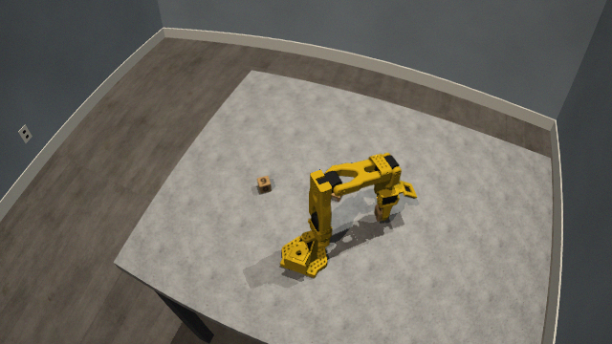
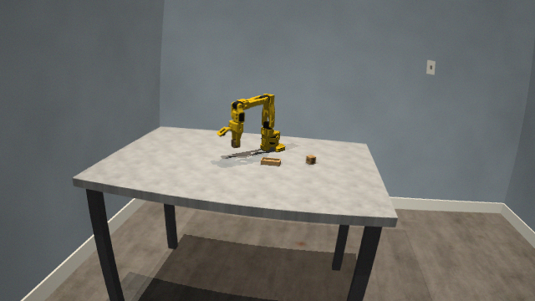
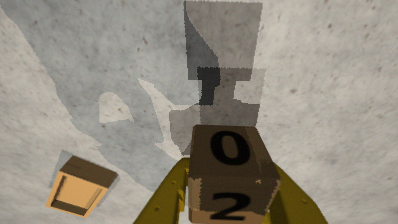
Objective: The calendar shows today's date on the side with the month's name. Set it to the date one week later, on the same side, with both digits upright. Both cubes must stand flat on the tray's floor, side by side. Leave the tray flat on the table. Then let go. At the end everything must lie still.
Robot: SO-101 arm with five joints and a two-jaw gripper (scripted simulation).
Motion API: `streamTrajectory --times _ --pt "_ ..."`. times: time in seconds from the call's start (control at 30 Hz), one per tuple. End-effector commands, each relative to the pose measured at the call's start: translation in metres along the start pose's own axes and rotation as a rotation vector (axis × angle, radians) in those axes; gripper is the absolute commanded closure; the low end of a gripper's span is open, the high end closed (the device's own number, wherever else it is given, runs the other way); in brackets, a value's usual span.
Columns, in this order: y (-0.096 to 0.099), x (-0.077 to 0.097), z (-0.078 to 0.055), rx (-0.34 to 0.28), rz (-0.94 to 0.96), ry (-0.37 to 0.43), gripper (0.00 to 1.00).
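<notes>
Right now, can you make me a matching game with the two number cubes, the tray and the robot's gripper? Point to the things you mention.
1. cube showing 0 and 2 (image 3: 230,157)
2. other cube (image 1: 264,184) (image 2: 311,160)
3. tray (image 2: 271,162) (image 3: 77,191)
4. gripper (image 1: 394,203) (image 2: 232,140) (image 3: 230,185)

A. on the table, no cube inside
B. yellow, shut on a cube
C. held above the table
D. on the table, outside the tray

Pairs: 1-C, 2-D, 3-A, 4-B

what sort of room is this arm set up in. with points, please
Probably a bare test room or small lab: a lone table (image 1: 225,143) (image 2: 201,176) with dark legs carries the yellow arm (image 1: 319,205) (image 2: 268,113), plain grey-blue walls (image 1: 382,29) (image 2: 292,50) surround it, and the floor (image 1: 120,115) (image 2: 443,247) looks like wood.
</notes>
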State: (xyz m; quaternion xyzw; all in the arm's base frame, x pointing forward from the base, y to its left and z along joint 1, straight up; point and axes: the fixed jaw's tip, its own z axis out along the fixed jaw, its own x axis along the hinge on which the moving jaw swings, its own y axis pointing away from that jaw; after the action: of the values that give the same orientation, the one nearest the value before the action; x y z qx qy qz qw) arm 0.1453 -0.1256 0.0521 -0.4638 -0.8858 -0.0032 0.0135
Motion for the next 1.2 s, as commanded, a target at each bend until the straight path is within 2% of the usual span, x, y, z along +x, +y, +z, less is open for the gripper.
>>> streamTrajectory --times 0.0,1.17 --pt "0.0029 -0.0031 -0.0074 -0.012 0.002 -0.049 1.0" --pt "0.0068 -0.0022 -0.0115 -0.018 0.003 -0.071 1.0"
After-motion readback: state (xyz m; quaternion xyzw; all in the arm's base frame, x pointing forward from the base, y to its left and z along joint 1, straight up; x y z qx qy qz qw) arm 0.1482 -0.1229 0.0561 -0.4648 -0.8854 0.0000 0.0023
